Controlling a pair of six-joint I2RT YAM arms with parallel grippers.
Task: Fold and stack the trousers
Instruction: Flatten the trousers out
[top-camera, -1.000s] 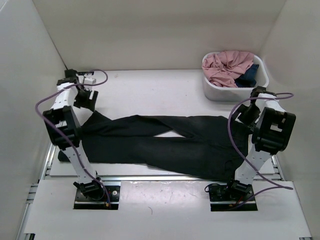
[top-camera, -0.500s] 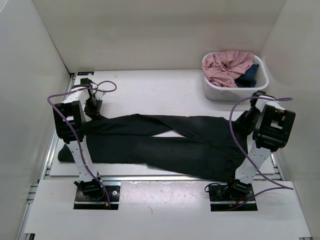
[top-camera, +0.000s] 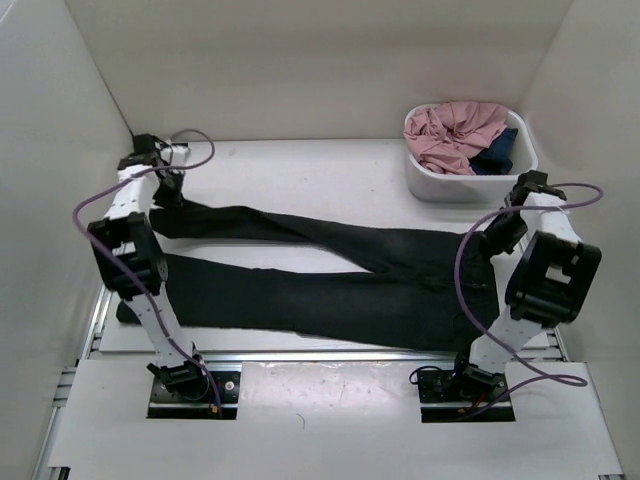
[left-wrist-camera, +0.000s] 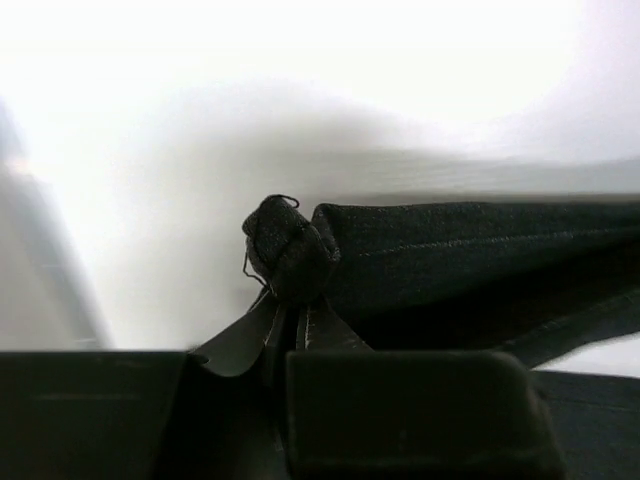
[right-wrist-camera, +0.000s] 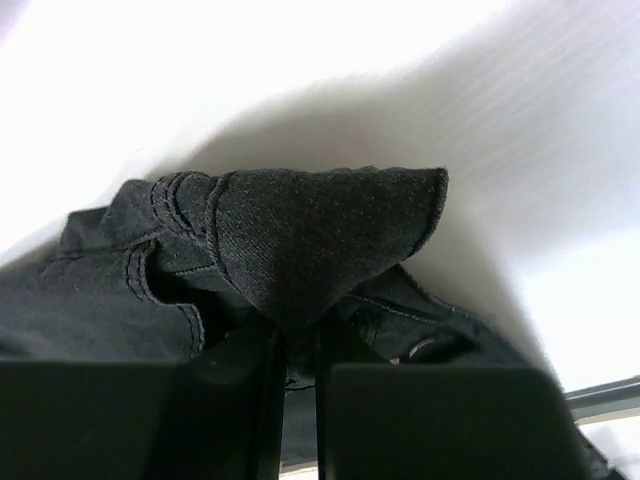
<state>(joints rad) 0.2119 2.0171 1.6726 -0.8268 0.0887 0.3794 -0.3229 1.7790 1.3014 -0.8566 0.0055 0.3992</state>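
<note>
Stock on view: one pair of black trousers (top-camera: 350, 285), one table (top-camera: 300, 180), one white basket (top-camera: 425, 186), one pink garment (top-camera: 455, 130), one dark blue garment (top-camera: 500, 152), two robot arms, namely left arm (top-camera: 128, 250) and right arm (top-camera: 548, 272), and two purple cables, namely left cable (top-camera: 76, 212) and right cable (top-camera: 457, 265).

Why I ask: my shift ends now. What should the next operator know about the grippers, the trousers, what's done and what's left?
Grippers: left gripper shut on the end of the far leg of the trousers; right gripper shut on the far corner of the waist end.
Trousers: spread lengthwise across the table, legs apart, unfolded.
Done: both grasps.
Left: every fold, then stacking.
</note>
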